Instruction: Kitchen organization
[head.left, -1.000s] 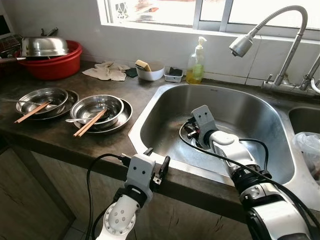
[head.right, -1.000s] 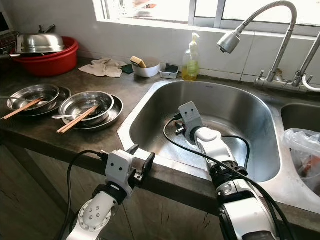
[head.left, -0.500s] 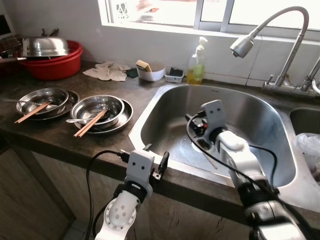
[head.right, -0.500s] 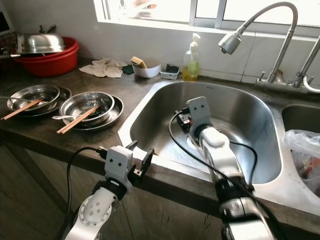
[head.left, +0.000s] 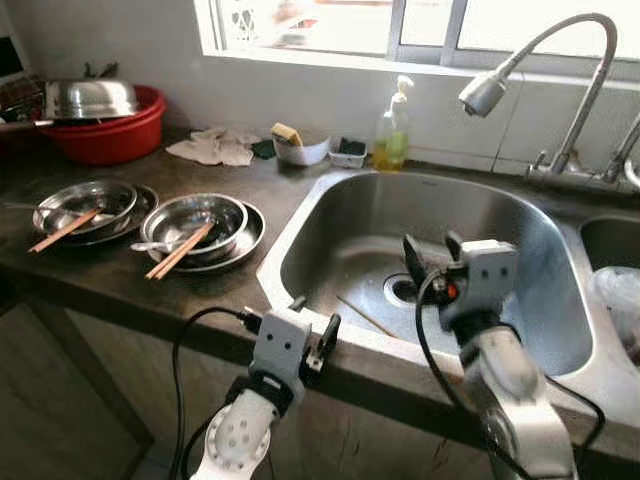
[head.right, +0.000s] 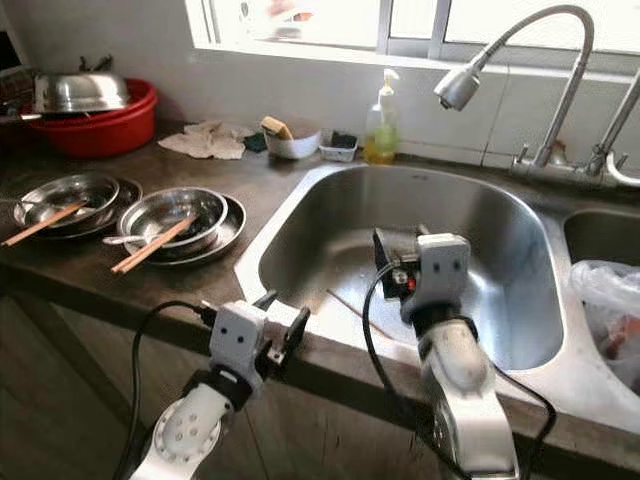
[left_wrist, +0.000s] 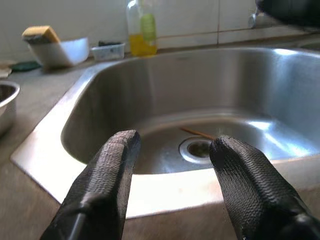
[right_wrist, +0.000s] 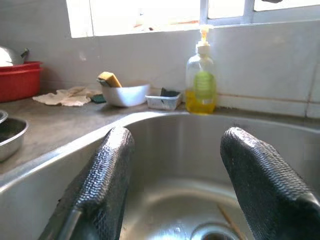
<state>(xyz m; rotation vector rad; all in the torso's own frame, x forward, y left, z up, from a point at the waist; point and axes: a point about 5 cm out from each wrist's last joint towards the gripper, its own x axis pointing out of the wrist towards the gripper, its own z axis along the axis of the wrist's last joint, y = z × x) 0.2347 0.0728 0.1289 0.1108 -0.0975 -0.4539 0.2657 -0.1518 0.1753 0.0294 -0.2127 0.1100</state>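
The right gripper (head.left: 432, 255) hangs over the sink (head.left: 300, 230) with fingers spread and empty, a lone chopstick (head.left: 364, 316) lying on the basin floor by the drain, while the left gripper (head.left: 313, 322), also spread, waits at the counter's near edge

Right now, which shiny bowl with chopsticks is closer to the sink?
The right-hand bowl, sitting on a plate beside the sink. The other bowl is farther left, toward the red basin.
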